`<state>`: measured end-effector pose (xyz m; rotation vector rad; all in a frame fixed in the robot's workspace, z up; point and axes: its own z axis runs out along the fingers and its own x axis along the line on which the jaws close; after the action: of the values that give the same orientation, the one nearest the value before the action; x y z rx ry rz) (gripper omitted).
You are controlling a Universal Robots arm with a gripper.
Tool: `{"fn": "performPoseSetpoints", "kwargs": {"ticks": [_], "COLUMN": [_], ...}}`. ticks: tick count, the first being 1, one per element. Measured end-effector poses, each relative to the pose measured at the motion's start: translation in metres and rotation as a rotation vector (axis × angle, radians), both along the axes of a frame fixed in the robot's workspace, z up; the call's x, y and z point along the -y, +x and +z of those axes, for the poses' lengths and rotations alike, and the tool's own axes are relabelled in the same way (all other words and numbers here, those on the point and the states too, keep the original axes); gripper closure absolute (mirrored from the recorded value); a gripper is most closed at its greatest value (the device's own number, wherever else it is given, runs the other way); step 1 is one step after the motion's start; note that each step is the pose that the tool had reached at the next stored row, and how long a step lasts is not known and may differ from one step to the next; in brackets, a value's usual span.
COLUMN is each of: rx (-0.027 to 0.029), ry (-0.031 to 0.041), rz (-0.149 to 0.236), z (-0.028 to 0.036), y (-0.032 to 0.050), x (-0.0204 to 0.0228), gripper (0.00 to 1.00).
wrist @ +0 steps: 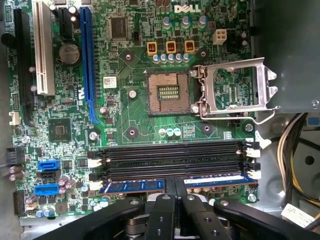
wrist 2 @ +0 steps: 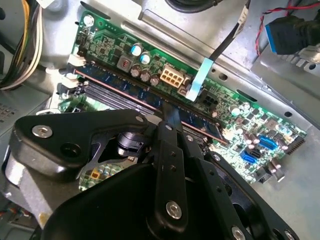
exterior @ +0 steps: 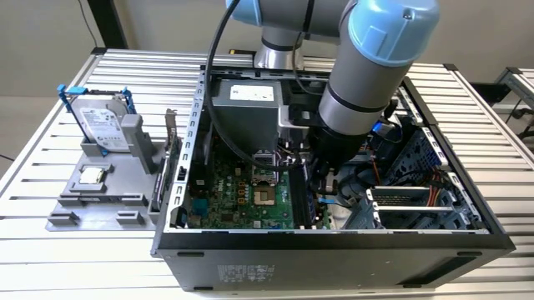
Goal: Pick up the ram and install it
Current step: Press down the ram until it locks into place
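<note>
Exterior view: the arm reaches down into the open computer case (exterior: 334, 240) on the slatted counter (exterior: 50, 250); the tool (exterior: 321, 187) sits low over the right part of the motherboard (exterior: 242, 194), beside the black slots. A hard drive in a blue frame (exterior: 100, 122) stands well apart on the exterior view's left.

Second wrist view: the ram (wrist 2: 150, 97) lies along a slot with the tool (wrist 2: 167, 120) pinching its middle.

First wrist view: the ram (wrist: 135, 186) sits in the outermost slot of the memory slots (wrist: 170, 159) — fingers pressed together on it. Pick-up looks done; whether the stick is fully seated and the end latches are closed, I cannot tell.
</note>
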<state>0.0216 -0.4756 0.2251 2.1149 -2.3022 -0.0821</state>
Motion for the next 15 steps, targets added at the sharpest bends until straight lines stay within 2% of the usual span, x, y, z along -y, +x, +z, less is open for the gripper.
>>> {"fn": "performPoseSetpoints", "kwargs": {"ticks": [4, 7, 9, 12, 15], "rx": [-0.0003, -0.0001, 0.0007, 0.0000, 0.0000], "ry": [-0.0011, -0.0004, 0.0033, 0.0005, 0.0002], "rz": [0.000, 0.000, 0.000, 0.000, 0.000], "z": [-0.0058, -0.0060, -0.0024, 0.0090, 0.0150], "y": [0.0000, 0.0000, 0.0001, 0.0000, 0.0000], "x": [0.0001, 0.0000, -0.0005, -0.0001, -0.0001], "gripper": [1.00, 1.00, 1.00, 1.00, 1.00]}}
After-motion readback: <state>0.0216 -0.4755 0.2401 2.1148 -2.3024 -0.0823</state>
